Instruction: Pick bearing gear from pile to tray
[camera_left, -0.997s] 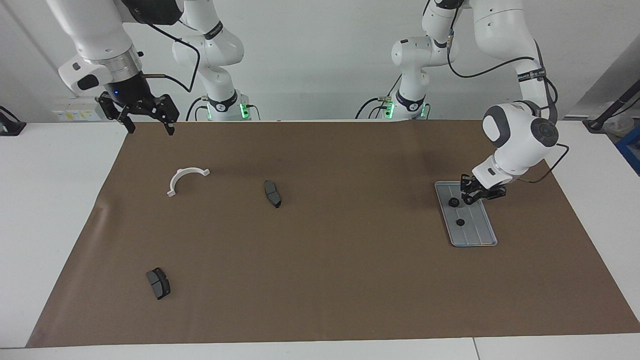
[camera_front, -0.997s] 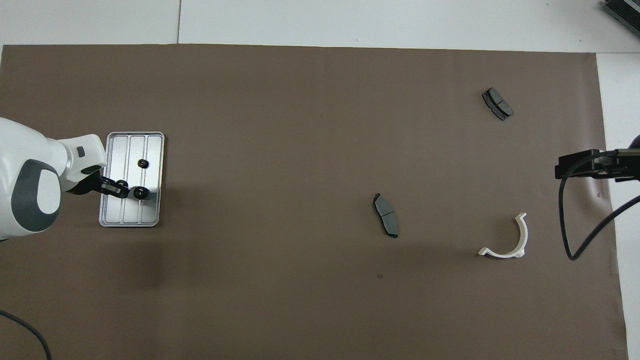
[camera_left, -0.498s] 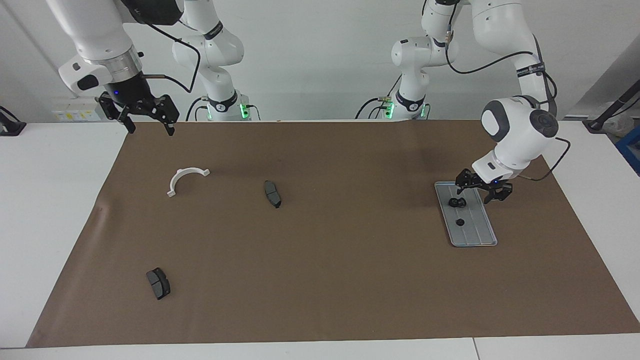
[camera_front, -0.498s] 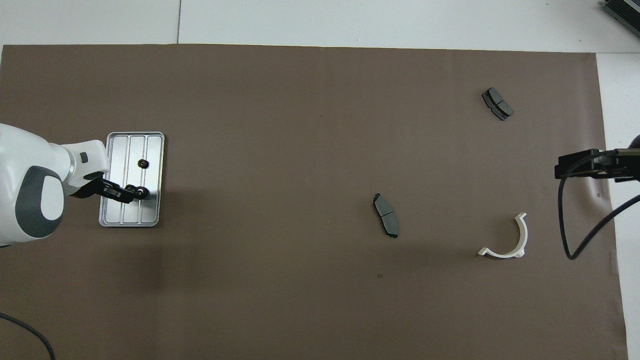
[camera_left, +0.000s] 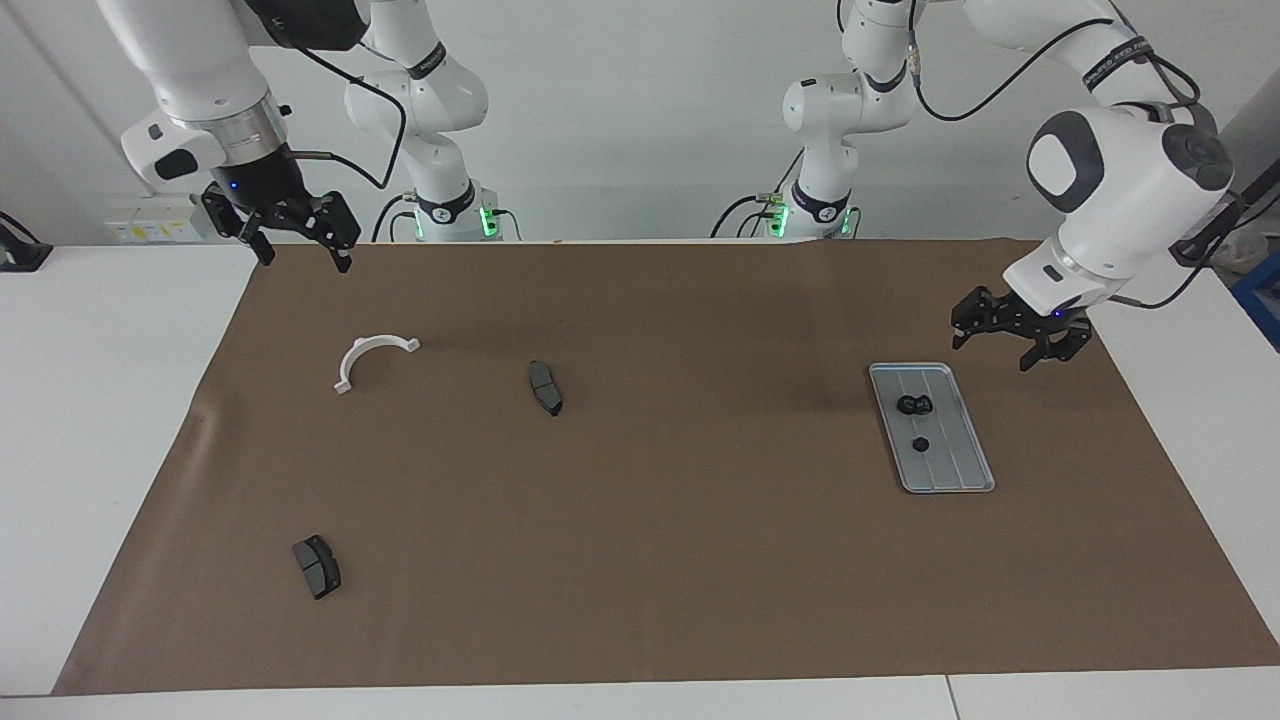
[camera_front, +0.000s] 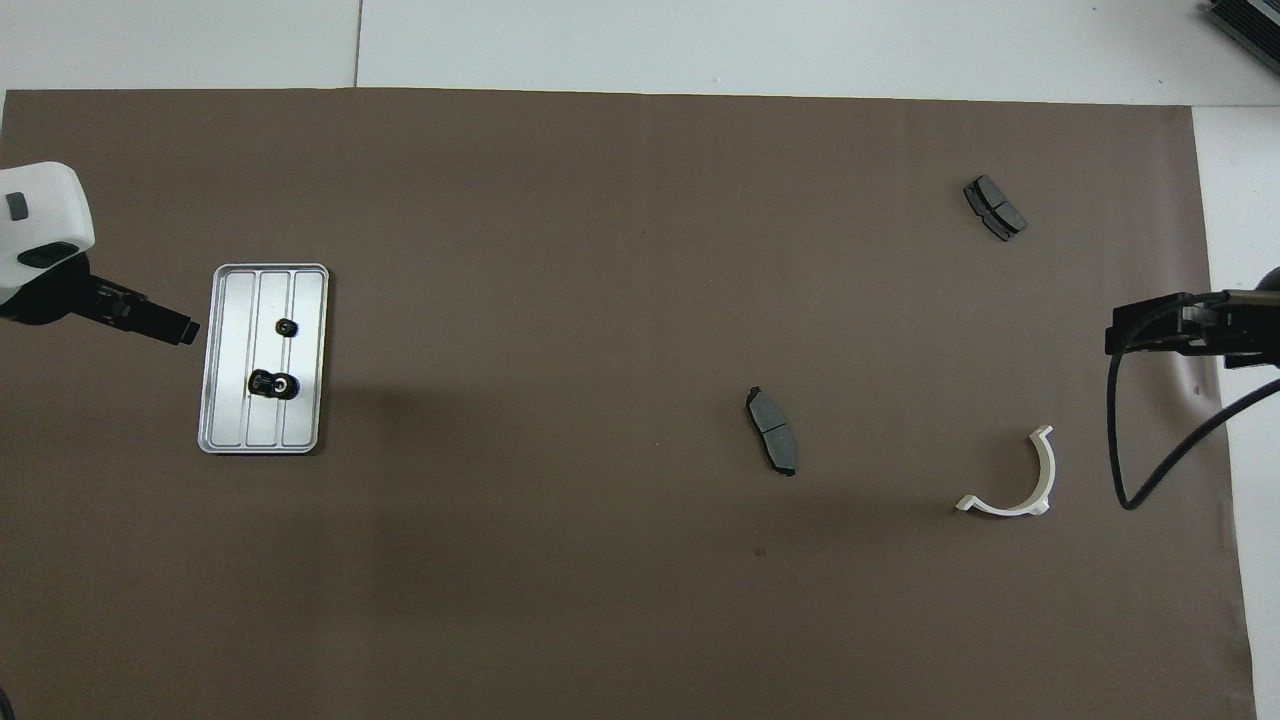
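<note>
While the left pincer (camera_left: 1013, 343) hangs released over the mat (camera_left: 700, 560) beside the tray (camera_left: 955, 470), nothing in it, three gears sit in the tray: two touching (camera_left: 914, 405), one (camera_left: 920, 443) apart. Right pincer (camera_left: 296, 243) waits released over the mat edge at its own end. Bracket (camera_left: 372, 357) and two brake pads (camera_left: 545, 387) (camera_left: 316, 566) lie loose on the mat.
</note>
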